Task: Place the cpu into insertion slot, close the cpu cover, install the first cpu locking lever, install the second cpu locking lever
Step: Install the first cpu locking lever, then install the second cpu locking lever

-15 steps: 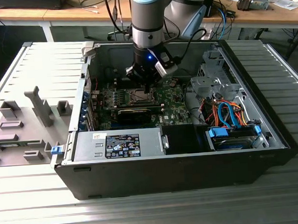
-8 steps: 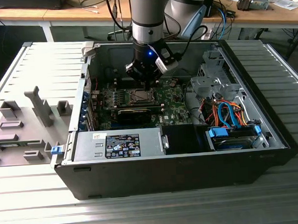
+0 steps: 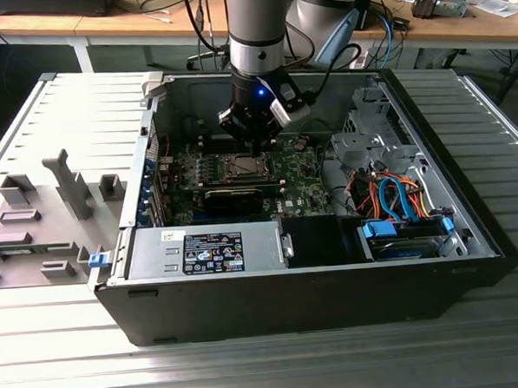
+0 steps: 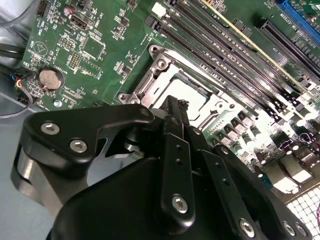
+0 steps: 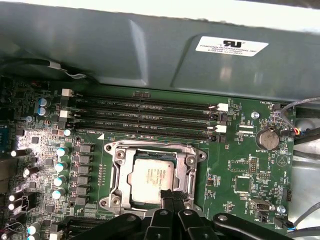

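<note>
The gripper (image 5: pixel 172 196) hangs right at the edge of the insertion slot (image 5: pixel 152 176), its black fingers (image 4: pixel 176 117) drawn tight together with nothing between them. The cpu (image 5: pixel 151 177) lies flat in the slot, silvery top up, edges square with the slot's rim. The cpu cover (image 4: pixel 167 67) looks to be down around the chip, though that's hard to judge. Memory slots (image 5: pixel 145 117) run just beyond the slot on the green circuit board (image 5: pixel 250 170).
</note>
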